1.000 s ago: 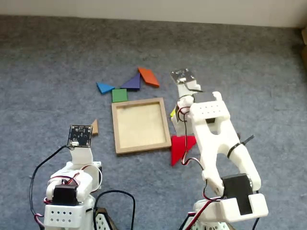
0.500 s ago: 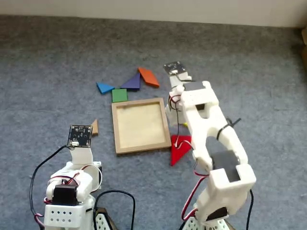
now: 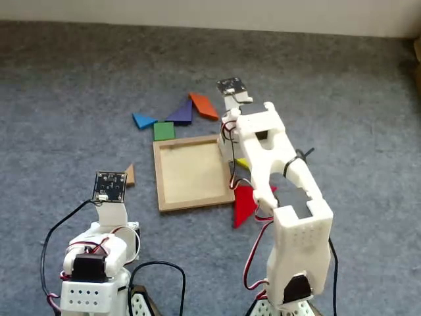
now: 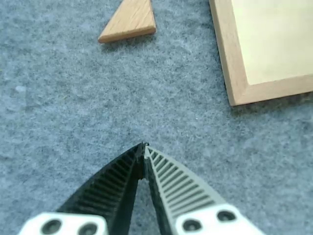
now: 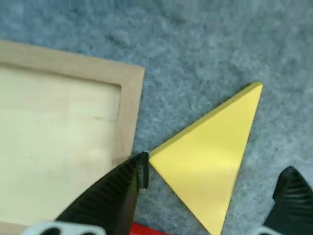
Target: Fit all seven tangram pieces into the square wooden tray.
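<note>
1. right wrist view: straddles yellow triangle with right gripper splayed wide, one tip by the tray rim, likely lining up a pinch.
2. parks left gripper clenched on nothing over carpet, likely idle.
3. high view: leaves tray bare; yellow at 3 o'clock beside it, red triangle at 5, wooden triangle at 9, four pieces at 12.
4. finds no readable writing.
</note>
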Controlling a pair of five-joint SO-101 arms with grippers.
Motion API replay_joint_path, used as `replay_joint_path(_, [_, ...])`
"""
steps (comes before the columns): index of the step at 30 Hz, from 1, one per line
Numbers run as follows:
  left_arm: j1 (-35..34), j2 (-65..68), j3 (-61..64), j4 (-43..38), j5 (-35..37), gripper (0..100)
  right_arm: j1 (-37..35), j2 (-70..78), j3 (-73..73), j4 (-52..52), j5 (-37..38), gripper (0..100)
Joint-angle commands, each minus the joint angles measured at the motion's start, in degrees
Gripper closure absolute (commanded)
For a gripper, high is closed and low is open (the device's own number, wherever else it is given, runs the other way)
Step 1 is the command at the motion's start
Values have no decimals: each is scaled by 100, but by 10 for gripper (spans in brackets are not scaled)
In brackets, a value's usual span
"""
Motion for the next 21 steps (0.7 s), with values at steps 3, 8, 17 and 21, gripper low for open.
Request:
replay_joint_path(3, [57,-215,92,26,-18,994,-84,163,-330,-75,-62,609])
replay_joint_path(8, [57,-215,92,26,-18,994,-75,312,-338,-75,-62,609])
replay_joint_path(17, [57,-215,92,26,-18,994,-66,312,-347,-312,-62,609])
replay_joint_path(21, [57,-215,92,26,-18,994,-66,312,-347,-321,-70,609])
